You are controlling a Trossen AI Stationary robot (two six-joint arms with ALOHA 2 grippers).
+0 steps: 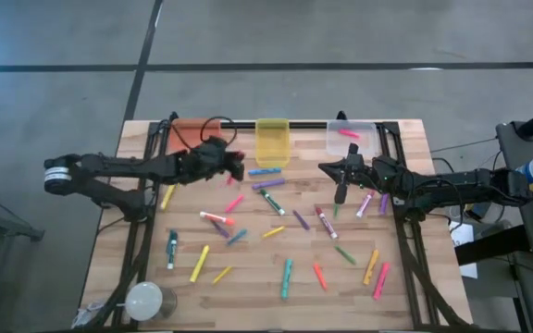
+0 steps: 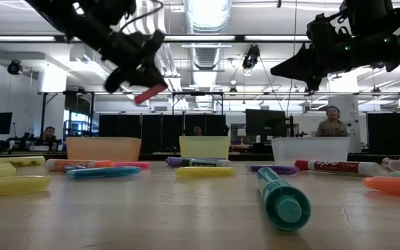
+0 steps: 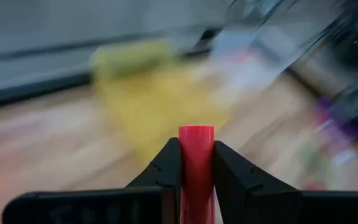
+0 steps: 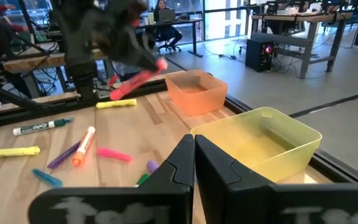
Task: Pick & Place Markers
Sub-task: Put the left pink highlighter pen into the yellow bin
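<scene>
Many colored markers (image 1: 276, 231) lie flat and scattered on the wooden table. My left gripper (image 1: 236, 168) hovers near the table's far side, between the orange bin (image 1: 189, 128) and the yellow bin (image 1: 272, 141), shut on a red marker (image 3: 196, 155). My right gripper (image 1: 340, 192) is shut and empty, raised over the table in front of the clear bin (image 1: 352, 139). A pink marker (image 1: 348, 133) lies inside that clear bin. My left gripper pinches the red marker (image 3: 196, 167) between its two fingers (image 3: 166, 168), which lie on its opposite sides. One end (image 3: 196, 129) sticks out past the fingertips. The marker is lifted clear of the table and slants downward (image 4: 135, 82).
Three bins stand in a row along the far edge: orange, yellow, clear. A white round object (image 1: 143, 301) sits at the near left corner. Dark frame rails (image 1: 137, 231) run along both table sides. A teal marker (image 2: 281, 194) lies close to the low camera.
</scene>
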